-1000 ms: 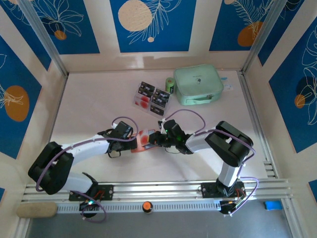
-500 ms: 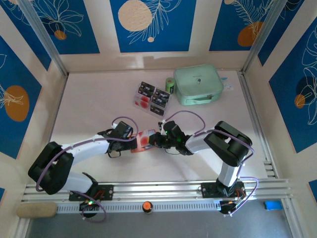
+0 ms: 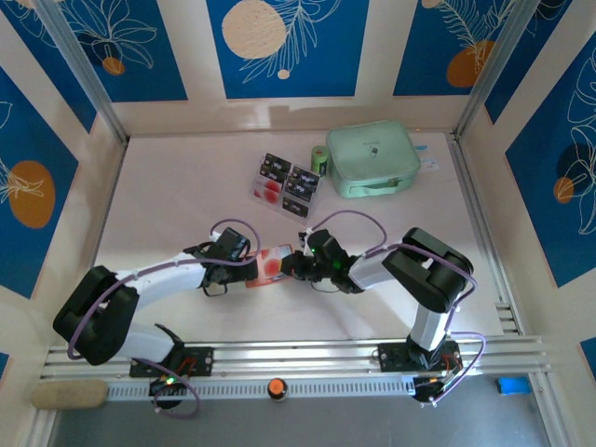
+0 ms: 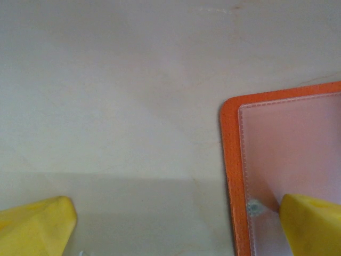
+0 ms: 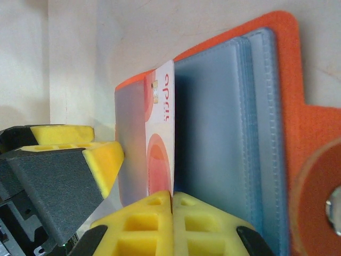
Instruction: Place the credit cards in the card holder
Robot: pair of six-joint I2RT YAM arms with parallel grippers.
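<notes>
Where the card holder (image 3: 268, 264) lies opened flat on the table (image 3: 168, 196), I can see its orange cover (image 5: 287, 80), its stack of grey pockets (image 5: 213, 133) and the snap button (image 5: 333, 205) on its round tab. One credit card (image 5: 160, 138), white with red marks and a red blob, lies along the holder between a frosted sleeve (image 5: 130, 144) and those grey pockets. My right gripper (image 5: 171, 205) reaches in from the holder's right side, its yellow pads pressed together on the near edge of that card. My left gripper (image 4: 173, 229) comes in from the holder's left side with its fingers spread wide and nothing between them. One pad (image 4: 314, 224) sits on the holder's clear sleeve by the corner, and the other is over bare table just beside the holder.

Beyond the holder, toward the back wall, the other credit cards (image 3: 284, 182) lie clustered together. Further back and to the right of the holder sits a mint-green pouch (image 3: 372, 158), with a small green object (image 3: 319, 158) between it and the cards.
</notes>
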